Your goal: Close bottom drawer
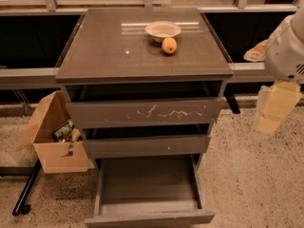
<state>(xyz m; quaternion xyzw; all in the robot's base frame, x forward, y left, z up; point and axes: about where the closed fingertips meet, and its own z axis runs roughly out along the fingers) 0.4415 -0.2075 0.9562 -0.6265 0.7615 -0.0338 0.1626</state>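
The bottom drawer [148,186] of the grey-brown cabinet is pulled far out toward me, showing its shallow grey inside, which holds nothing; its plain front [149,219] is at the picture's lower edge. Above it the middle drawer [146,146], with a tiny white speck, and the top drawer [145,112], with white scratch marks, each stand a little open. My gripper [274,109] hangs at the right edge, pale yellow, below the white arm [287,51], to the right of the cabinet and well above and apart from the bottom drawer.
The cabinet top [109,51] holds a white bowl [163,30] and an orange fruit [169,45]. An open cardboard box [54,139] with items stands on the floor left of the cabinet. A black pole [26,189] lies by it. Speckled floor [256,184] spreads to the right.
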